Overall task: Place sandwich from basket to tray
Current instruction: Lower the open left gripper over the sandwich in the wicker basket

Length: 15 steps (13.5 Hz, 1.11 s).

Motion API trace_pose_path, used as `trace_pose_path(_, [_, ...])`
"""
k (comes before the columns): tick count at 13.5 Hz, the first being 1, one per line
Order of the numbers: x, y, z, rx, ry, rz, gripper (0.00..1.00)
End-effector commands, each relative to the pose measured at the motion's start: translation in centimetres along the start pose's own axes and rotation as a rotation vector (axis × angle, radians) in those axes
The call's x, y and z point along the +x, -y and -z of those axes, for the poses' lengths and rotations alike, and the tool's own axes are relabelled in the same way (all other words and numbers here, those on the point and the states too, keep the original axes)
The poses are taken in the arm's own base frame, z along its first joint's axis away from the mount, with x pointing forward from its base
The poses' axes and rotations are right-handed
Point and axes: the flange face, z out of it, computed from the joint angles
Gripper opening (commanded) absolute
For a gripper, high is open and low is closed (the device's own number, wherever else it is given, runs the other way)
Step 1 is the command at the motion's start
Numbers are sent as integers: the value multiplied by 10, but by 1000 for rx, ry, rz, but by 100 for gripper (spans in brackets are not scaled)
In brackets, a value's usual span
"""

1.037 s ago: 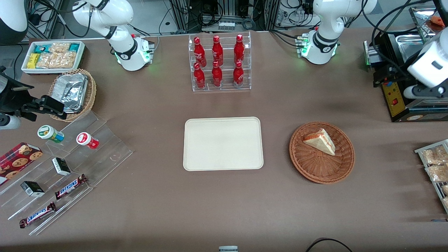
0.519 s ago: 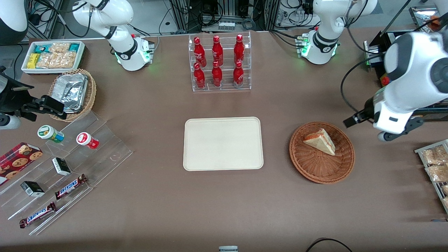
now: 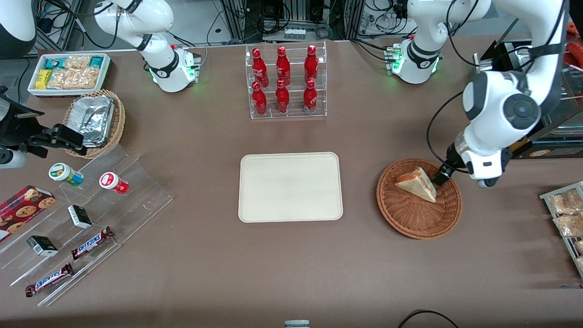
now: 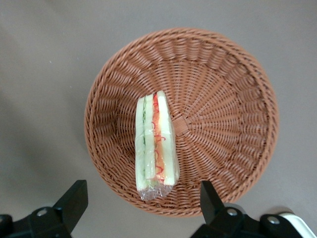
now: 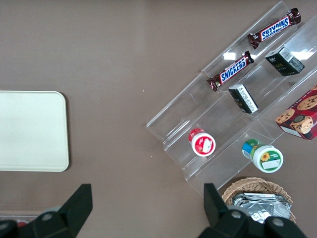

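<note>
The sandwich (image 3: 416, 183), a wrapped white-bread wedge with red and green filling, lies in the reddish-brown wicker basket (image 3: 419, 221). The cream tray (image 3: 290, 187) sits flat beside the basket, toward the parked arm's end, with nothing on it. My left gripper (image 3: 444, 175) hangs over the basket's edge on the working arm's side, just beside the sandwich and not touching it. In the left wrist view the gripper (image 4: 141, 188) is open and empty, its fingers (image 4: 74, 198) spread wide above the sandwich (image 4: 156, 144) and basket (image 4: 223, 99).
A clear rack of red bottles (image 3: 286, 82) stands farther from the camera than the tray. A rack of snack packets (image 3: 567, 214) lies at the working arm's end. A clear stepped stand with candy bars (image 3: 91, 243) and a tan foil basket (image 3: 93, 119) lie toward the parked arm's end.
My left arm has swung in from the working arm's end of the table and come down over the basket's edge beside the sandwich. The sandwich, basket and tray have not moved.
</note>
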Motion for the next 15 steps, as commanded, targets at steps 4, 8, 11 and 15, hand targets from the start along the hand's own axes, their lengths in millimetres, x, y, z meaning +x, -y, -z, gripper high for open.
trace_pose_path(4, [-21,15,-31,-74,-37,27,100])
trace_pose_path(8, [-20,10,-50,-96,-46,62,100])
trace_pose_path(11, [-26,5,-63,-98,-44,58,100])
trace_pose_path(15, [-26,5,-69,-92,-40,58,100])
